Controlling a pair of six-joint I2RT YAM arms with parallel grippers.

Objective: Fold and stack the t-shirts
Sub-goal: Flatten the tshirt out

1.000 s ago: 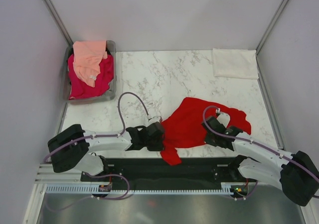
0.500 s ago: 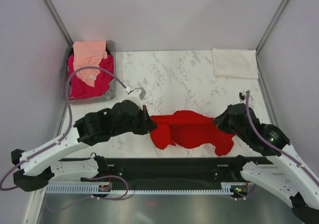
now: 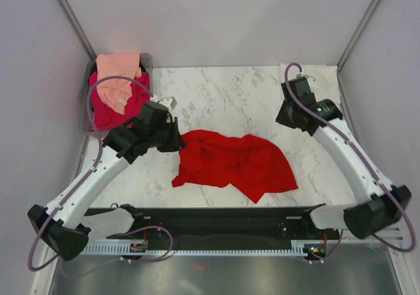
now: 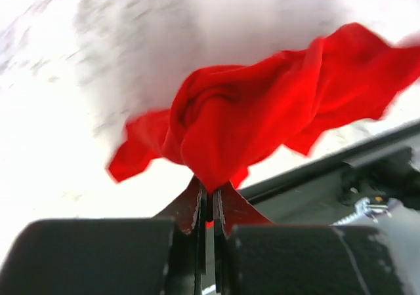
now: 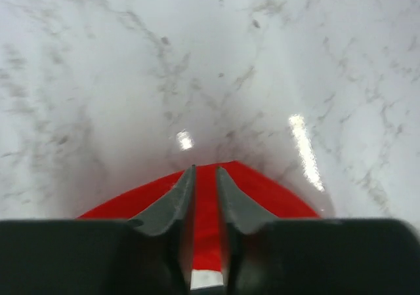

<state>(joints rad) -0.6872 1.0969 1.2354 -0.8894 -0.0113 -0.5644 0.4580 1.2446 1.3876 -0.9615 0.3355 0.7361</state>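
The bright red t-shirt (image 3: 230,165) hangs crumpled over the middle of the marble table, held by the left gripper alone. My left gripper (image 3: 177,142) is shut on its left edge; in the left wrist view (image 4: 209,191) the red cloth (image 4: 262,118) bunches out from the closed tips. My right gripper (image 3: 287,119) is raised at the right, and in the right wrist view (image 5: 205,172) red cloth (image 5: 269,193) lies beyond its nearly closed fingers. A folded cream-white tee (image 3: 308,83) lies at the far right corner. Peach (image 3: 118,75) and magenta-pink (image 3: 131,106) tees lie in the bin.
The grey bin (image 3: 150,95) stands at the far left corner of the table. Grey walls close in the sides and back. The black base rail (image 3: 223,219) runs along the near edge, just below the shirt's lower hem.
Both arms have swung away from the near edge toward the far side, the left one carrying the red shirt with it. The shirt has opened out wider and now sits farther up the table.
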